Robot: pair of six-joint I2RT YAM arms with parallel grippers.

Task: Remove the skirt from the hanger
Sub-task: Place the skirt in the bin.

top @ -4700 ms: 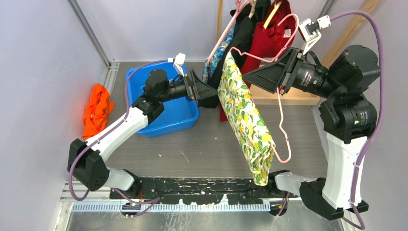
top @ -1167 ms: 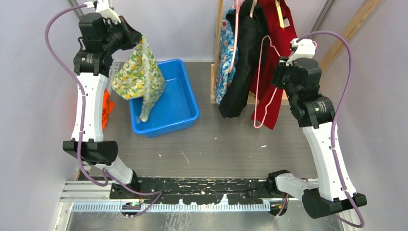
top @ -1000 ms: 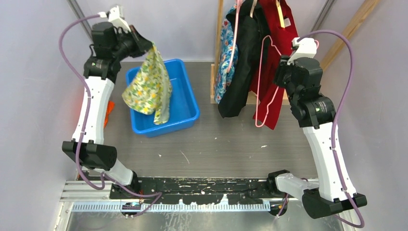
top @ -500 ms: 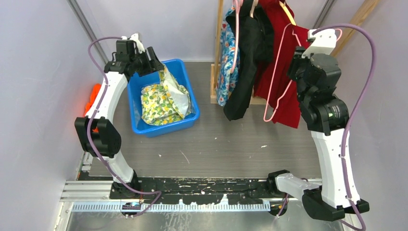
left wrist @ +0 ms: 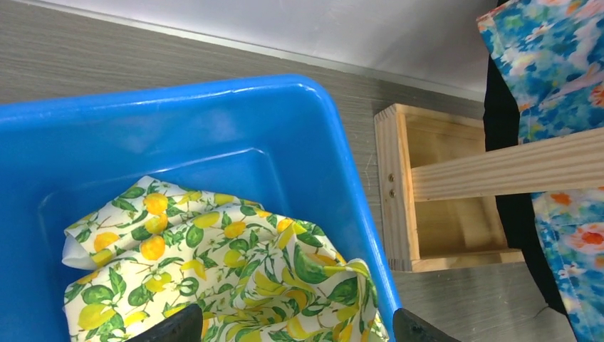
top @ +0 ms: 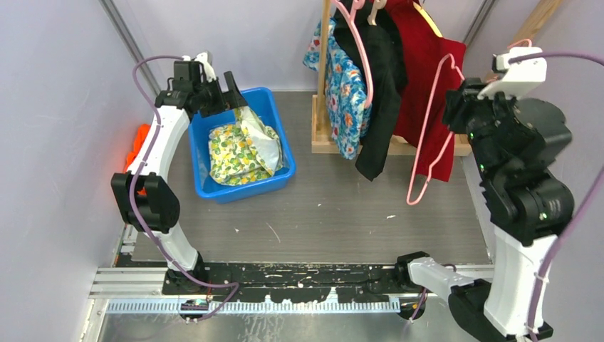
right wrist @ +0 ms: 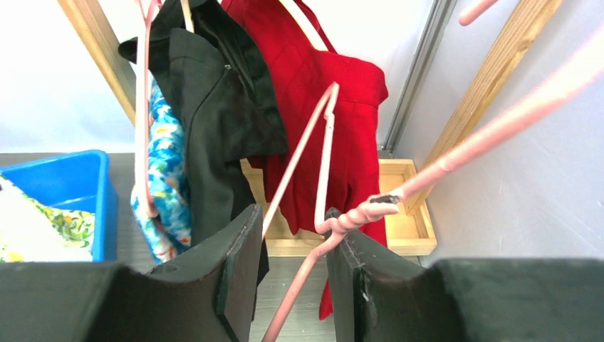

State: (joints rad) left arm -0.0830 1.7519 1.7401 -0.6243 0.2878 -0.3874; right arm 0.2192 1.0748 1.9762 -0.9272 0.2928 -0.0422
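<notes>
Right wrist shows right gripper point(right wrist: 292, 215) pinching hanger point(right wrist: 356, 212) — left gripper point(left wrist: 299, 324) agape over skirt point(left wrist: 214, 263)

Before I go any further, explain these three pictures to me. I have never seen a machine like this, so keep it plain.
This is a robot with two arms bolted at the near edge of a grey table. The wide picture looks down from above and behind the arms. The other two come from a small camera on each wrist. Each arm ends in a two-finger pincer.

The left pincer stands open over a blue bin, where a lemon-print skirt lies crumpled. The right pincer is closed on a bare pink hanger, held up in the air.

At the back, a wooden rack carries a blue floral garment, a black garment and a red garment. An orange cloth lies on the left, beside the bin.
</notes>
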